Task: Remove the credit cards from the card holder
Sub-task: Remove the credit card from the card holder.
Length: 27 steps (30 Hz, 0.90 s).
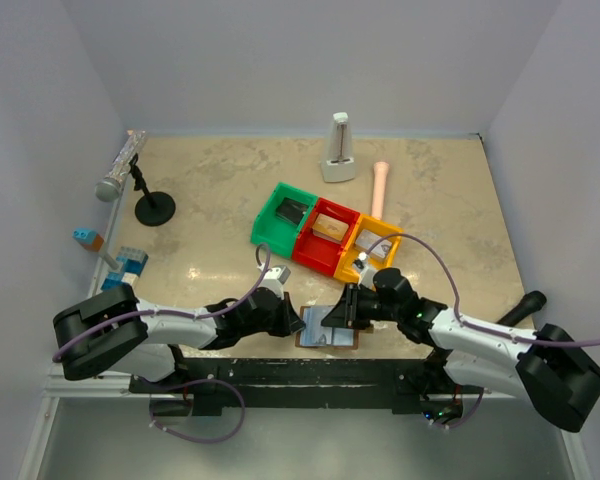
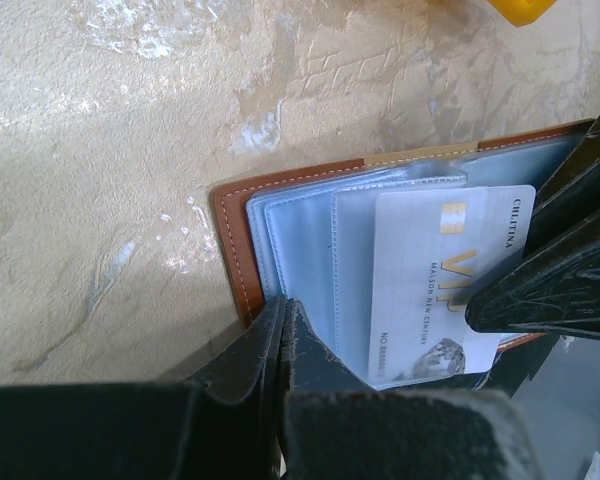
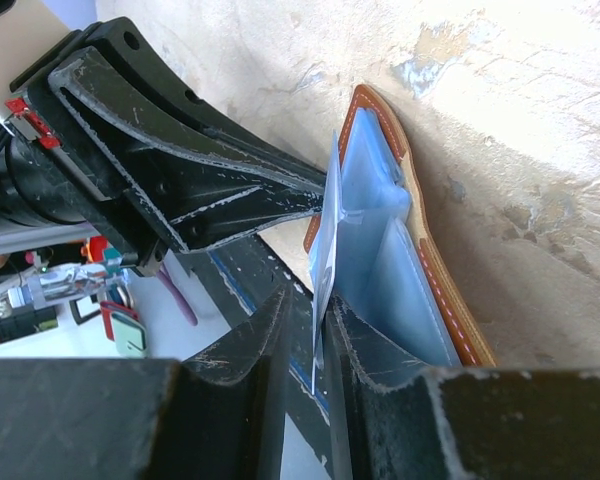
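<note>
The card holder point(image 1: 330, 330) lies open at the table's near edge, brown outside point(image 2: 230, 235) with pale grey-blue panels point(image 3: 380, 240). A white VIP credit card point(image 2: 430, 270) sticks out of its sleeve toward the right arm. My left gripper point(image 2: 283, 305) is shut with nothing between its tips, which rest on the holder's left panel beside the brown border. My right gripper point(image 3: 310, 300) straddles the card's free edge point(image 3: 325, 240). One finger point(image 3: 355, 325) touches the card, and a narrow gap shows on the other side. In the top view the left gripper point(image 1: 295, 322) and right gripper point(image 1: 348, 312) meet over the holder.
Green point(image 1: 285, 215), red point(image 1: 327, 235) and yellow point(image 1: 372, 240) bins stand just behind the holder. A microphone on a stand point(image 1: 150, 200) is at far left and blue blocks point(image 1: 125, 265) are near left. A white device point(image 1: 338, 150) and a pink cylinder point(image 1: 380, 185) are at the back.
</note>
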Each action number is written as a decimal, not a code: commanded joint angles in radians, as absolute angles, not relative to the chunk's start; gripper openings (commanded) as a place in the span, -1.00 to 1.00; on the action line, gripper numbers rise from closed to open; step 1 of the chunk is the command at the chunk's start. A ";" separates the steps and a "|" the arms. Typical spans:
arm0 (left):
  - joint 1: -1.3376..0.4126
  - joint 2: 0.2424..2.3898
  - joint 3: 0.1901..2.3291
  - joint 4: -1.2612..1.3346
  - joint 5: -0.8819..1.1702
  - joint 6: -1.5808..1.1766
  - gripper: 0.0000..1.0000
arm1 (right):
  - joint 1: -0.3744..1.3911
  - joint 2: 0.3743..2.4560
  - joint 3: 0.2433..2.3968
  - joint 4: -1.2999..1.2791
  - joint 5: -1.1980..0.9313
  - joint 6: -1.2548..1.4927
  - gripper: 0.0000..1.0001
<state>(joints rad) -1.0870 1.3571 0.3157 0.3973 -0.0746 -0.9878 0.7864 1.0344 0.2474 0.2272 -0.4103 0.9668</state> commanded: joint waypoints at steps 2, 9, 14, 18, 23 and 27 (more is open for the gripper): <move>-1.092 1.387 0.288 0.268 -0.110 -0.982 -1.00 | 0.788 0.997 0.279 0.227 -0.403 0.948 -0.55; -1.089 1.387 0.284 0.272 -0.110 -0.985 -1.00 | 0.784 0.980 0.278 0.215 -0.397 0.946 -0.57; -1.091 1.385 0.282 0.273 -0.110 -0.986 -1.00 | 0.781 0.968 0.273 0.206 -0.393 0.945 -0.60; -1.091 1.385 0.281 0.276 -0.112 -0.989 -1.00 | 0.781 0.956 0.273 0.196 -0.388 0.945 -0.62; -1.091 1.382 0.273 0.281 -0.114 -0.994 -1.00 | 0.776 0.939 0.273 0.181 -0.385 0.942 -0.65; -1.089 1.374 0.267 0.282 -0.117 -0.997 -1.00 | 0.775 0.937 0.273 0.176 -0.383 0.939 -0.67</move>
